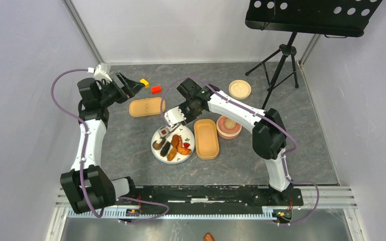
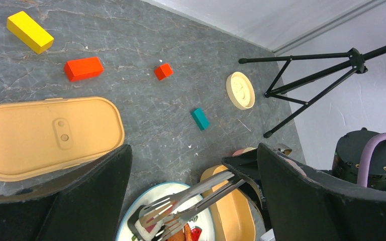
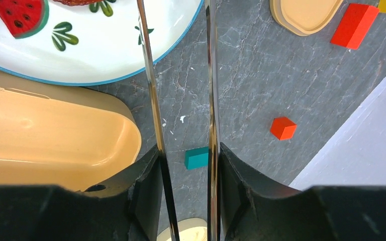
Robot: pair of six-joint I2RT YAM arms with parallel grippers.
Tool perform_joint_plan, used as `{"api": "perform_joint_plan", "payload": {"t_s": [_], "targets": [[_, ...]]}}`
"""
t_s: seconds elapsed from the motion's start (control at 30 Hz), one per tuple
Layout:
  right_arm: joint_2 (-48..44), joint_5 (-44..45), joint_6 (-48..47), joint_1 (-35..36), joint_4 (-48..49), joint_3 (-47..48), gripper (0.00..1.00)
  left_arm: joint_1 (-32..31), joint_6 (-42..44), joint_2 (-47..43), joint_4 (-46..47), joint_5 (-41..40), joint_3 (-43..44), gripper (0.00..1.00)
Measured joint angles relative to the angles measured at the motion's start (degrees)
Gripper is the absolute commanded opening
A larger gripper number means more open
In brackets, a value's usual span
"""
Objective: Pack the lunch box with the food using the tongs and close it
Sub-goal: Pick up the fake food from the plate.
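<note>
My right gripper (image 1: 174, 119) is shut on the tongs (image 2: 201, 193), one thin arm pressed against each finger (image 3: 148, 183). Their slotted tips sit over a white, red and dark piece of food (image 2: 141, 228) at the far left of the white plate (image 1: 162, 155). Orange-brown fried chunks (image 1: 181, 146) and a dark ridged piece (image 1: 165, 148) lie on the plate, along with a red wedge (image 3: 22, 15). The open tan lunch box (image 1: 206, 139) lies right of the plate, its lid (image 1: 147, 107) to the far left. My left gripper (image 1: 128, 86) hangs open over the lid, holding nothing.
A pink round bowl (image 1: 228, 126) and its round lid (image 1: 239, 89) sit right of the box. Yellow (image 2: 29, 31) and red (image 2: 83, 68) blocks, a red cube (image 2: 163, 71) and a teal cube (image 2: 199, 118) lie behind. A black tripod stand (image 1: 281, 60) occupies the back right.
</note>
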Motion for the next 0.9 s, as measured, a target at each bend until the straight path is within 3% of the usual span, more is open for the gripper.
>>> {"api": "perform_joint_plan", "payload": {"t_s": [0.4,0.9], "targets": [[-1.36,0.07,1.77,-0.09,-0.96,0.48,0.32,0.39,-1.16,-0.28,1.81,0.39,-1.07,1.00],[-19.04,-0.15,6.82,-0.72,-1.44,-13.18,0.28,0.37,-2.38,-0.31,4.72,3.15,-2.29,0.99]]}}
